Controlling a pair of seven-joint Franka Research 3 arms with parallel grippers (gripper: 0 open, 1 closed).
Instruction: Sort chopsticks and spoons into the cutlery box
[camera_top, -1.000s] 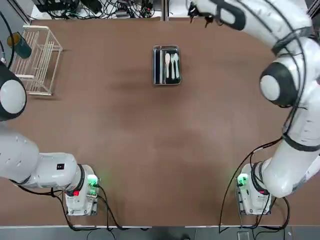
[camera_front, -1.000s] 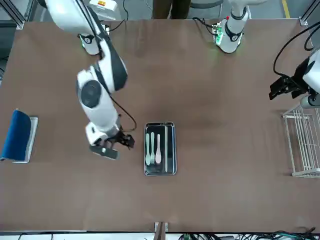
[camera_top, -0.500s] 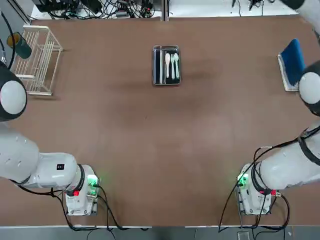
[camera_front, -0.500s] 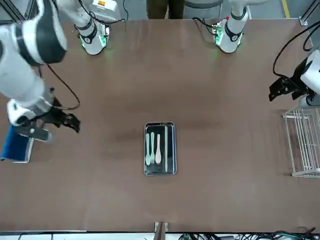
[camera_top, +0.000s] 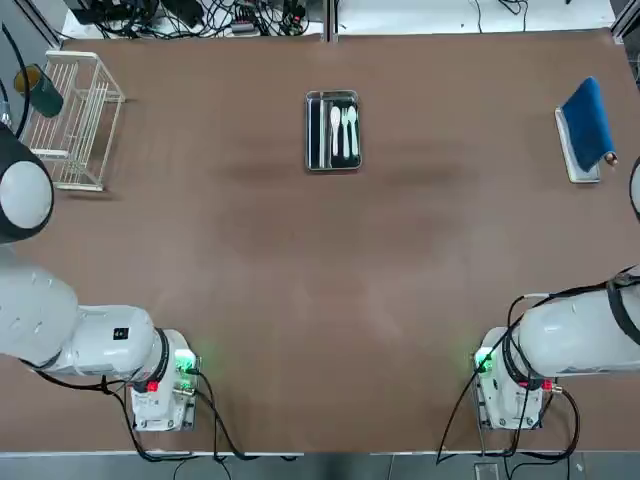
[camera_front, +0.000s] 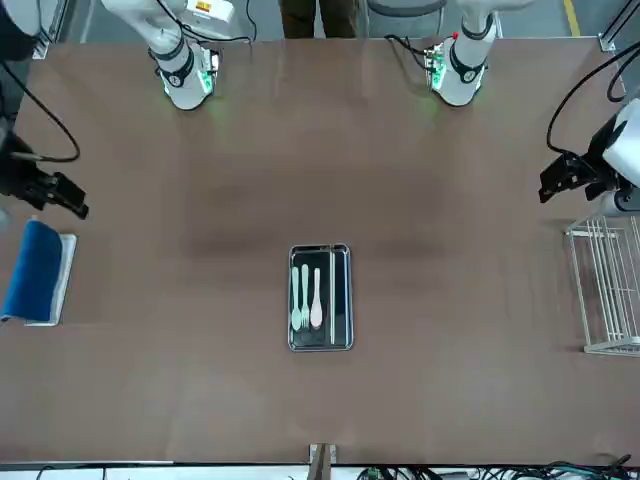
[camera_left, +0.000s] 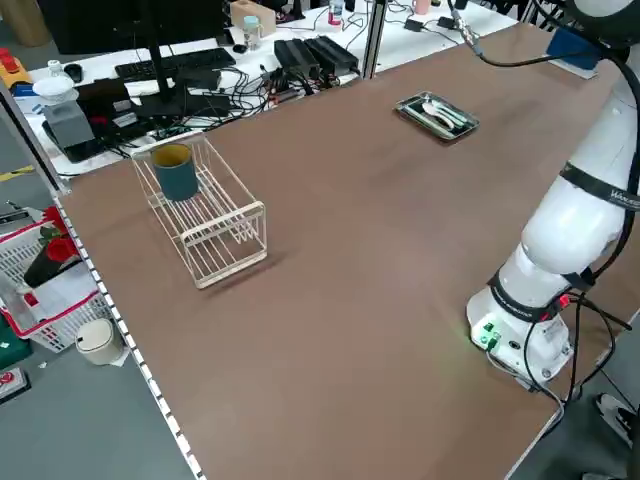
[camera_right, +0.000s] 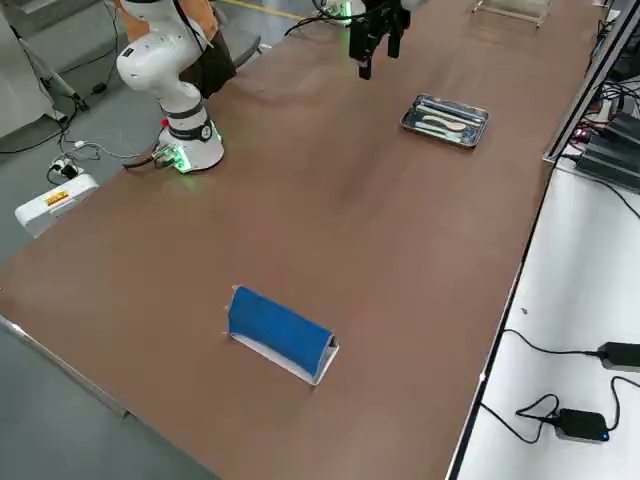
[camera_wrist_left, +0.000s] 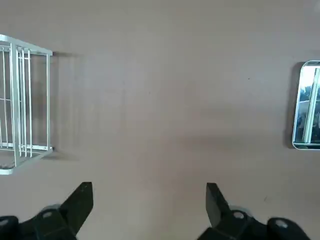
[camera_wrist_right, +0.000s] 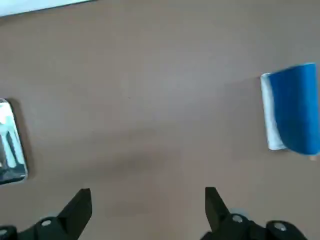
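The cutlery box (camera_top: 333, 163) is a shiny metal tray at the far middle of the table, but slightly nearer than the middle in the front view (camera_front: 320, 342). White spoons (camera_front: 305, 290) lie side by side in one compartment, and chopsticks (camera_front: 332, 292) show as a thin pale line in the other. My right gripper (camera_front: 72, 203) hangs open and empty at my right side, just short of the blue cloth (camera_front: 38, 270). Its wrist view shows its gripper (camera_wrist_right: 145, 210) with the jaws spread over bare table. My left gripper (camera_front: 553, 185) hovers open and empty near the wire rack (camera_front: 605, 290).
A white wire rack (camera_top: 75, 120) with a teal cup (camera_left: 176, 172) stands at the far left. A grey tray with a blue cloth (camera_top: 583, 125) lies at the far right edge. A person (camera_front: 315, 15) stands behind the arm bases.
My right arm has swung away from beside the cutlery box to my right side, ending near the blue cloth. The left arm and the box's contents have not moved.
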